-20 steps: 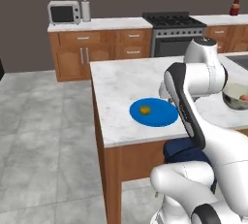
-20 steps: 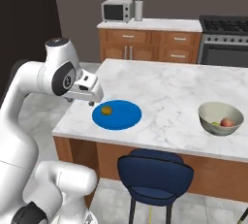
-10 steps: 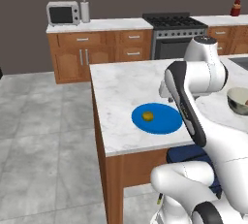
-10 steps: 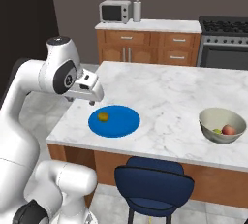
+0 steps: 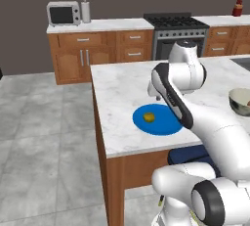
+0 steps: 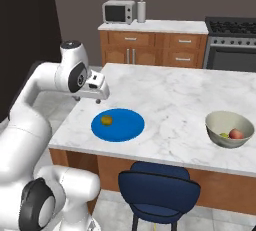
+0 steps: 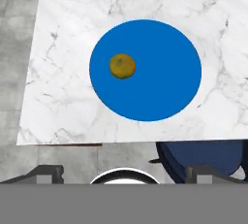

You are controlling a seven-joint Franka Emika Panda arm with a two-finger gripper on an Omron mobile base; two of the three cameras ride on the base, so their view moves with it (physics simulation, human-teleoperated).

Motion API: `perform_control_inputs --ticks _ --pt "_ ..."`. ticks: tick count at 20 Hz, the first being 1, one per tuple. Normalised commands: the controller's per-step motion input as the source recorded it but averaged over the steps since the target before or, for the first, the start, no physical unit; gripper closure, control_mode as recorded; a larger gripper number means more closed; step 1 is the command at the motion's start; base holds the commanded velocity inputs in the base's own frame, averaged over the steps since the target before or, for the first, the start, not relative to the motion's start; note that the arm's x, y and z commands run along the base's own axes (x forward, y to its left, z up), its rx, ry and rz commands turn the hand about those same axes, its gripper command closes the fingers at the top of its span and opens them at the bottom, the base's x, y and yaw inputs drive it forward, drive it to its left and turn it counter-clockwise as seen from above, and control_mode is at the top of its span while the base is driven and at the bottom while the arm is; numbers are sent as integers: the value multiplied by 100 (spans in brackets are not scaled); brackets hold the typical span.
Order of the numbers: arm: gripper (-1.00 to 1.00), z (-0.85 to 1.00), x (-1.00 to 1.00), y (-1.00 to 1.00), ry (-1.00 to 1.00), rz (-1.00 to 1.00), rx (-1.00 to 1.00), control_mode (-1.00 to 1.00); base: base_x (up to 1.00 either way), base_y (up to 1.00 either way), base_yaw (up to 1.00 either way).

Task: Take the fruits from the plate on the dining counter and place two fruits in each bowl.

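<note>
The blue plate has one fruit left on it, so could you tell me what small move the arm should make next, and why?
Probably lower the open end effector toward the olive-yellow fruit. It is the only fruit on the blue plate, left of the plate's centre in the hand view, and the end effector hangs above the plate's edge with nothing in it. The cream bowl already holds fruit.

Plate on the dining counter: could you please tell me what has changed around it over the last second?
Both base views shifted slightly, so the base crept; nothing on the counter moved. The olive-yellow fruit stays on the plate, and the claw stays open and empty above it.
</note>
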Motion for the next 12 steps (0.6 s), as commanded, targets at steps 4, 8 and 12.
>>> perform_control_inputs --ticks 4,8,12 --pt "-100 -43 47 0 4 1 0 -100 0 0 0" --pt "-100 -59 30 -3 2 0 2 -100 0 0 0" --pt "-100 -66 28 -8 2 0 2 -100 0 0 0"
